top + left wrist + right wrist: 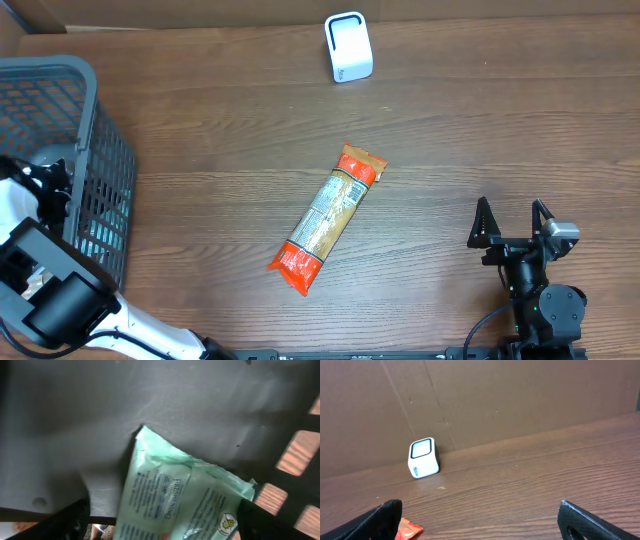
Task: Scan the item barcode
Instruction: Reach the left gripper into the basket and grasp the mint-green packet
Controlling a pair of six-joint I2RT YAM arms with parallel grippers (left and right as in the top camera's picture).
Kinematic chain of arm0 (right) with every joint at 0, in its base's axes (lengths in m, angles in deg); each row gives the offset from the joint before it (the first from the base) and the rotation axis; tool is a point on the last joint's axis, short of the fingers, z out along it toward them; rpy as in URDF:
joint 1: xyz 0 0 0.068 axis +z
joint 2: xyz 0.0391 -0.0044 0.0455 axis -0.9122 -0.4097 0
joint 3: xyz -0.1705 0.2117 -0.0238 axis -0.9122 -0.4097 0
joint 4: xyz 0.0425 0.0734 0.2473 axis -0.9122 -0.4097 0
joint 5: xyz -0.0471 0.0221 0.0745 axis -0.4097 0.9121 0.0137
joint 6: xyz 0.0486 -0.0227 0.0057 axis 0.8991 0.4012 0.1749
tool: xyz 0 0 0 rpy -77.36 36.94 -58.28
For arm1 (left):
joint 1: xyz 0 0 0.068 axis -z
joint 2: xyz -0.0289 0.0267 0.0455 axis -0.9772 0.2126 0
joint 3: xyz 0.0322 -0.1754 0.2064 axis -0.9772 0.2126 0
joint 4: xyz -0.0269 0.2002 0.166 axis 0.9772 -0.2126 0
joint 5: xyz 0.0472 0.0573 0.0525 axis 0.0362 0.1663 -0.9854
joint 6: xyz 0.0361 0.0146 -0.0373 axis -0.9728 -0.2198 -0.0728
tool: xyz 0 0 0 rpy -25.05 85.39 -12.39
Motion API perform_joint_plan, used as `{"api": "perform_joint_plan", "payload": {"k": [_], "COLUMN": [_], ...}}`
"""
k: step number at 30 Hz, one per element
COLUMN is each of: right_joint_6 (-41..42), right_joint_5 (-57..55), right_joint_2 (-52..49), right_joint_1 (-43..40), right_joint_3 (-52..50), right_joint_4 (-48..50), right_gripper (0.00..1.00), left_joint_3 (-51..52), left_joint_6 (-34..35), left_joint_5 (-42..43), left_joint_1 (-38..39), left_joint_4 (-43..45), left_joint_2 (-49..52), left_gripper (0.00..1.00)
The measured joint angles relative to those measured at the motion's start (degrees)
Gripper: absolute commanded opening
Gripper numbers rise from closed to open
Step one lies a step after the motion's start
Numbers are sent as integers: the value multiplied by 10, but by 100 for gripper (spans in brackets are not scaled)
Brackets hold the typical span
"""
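Inside the grey basket, my left gripper stands open around a pale green pack with printed text, lying on the basket floor. The right finger is at the pack's edge and the left finger stands a little off it. No barcode shows on the pack. The white scanner stands at the table's far edge, its window facing the right wrist view. My right gripper rests open and empty near the front right of the table.
An orange and tan packet lies diagonally mid-table; its orange end shows by my right gripper's left finger. The basket's slatted wall rises close to the right of my left gripper. A cardboard wall backs the table.
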Motion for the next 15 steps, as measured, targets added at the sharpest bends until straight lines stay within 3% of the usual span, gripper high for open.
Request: {"api": "perform_joint_plan", "payload": {"k": [1, 3, 8, 15], "right_joint_6": [0, 0, 0, 0], "right_joint_5": [0, 0, 0, 0], "right_joint_2": [0, 0, 0, 0], "right_joint_1": [0, 0, 0, 0], "right_joint_3": [0, 0, 0, 0], "right_joint_4": [0, 0, 0, 0], "right_gripper": [100, 100, 100, 100], "left_joint_3": [-1, -4, -5, -25], "left_joint_6": [6, 17, 38, 55], "left_joint_5": [-8, -26, -56, -70], "left_joint_1": [3, 8, 11, 13], "left_joint_4": [-1, -4, -18, -50], "left_joint_2": [1, 3, 6, 7], "left_gripper": [81, 63, 4, 4]}}
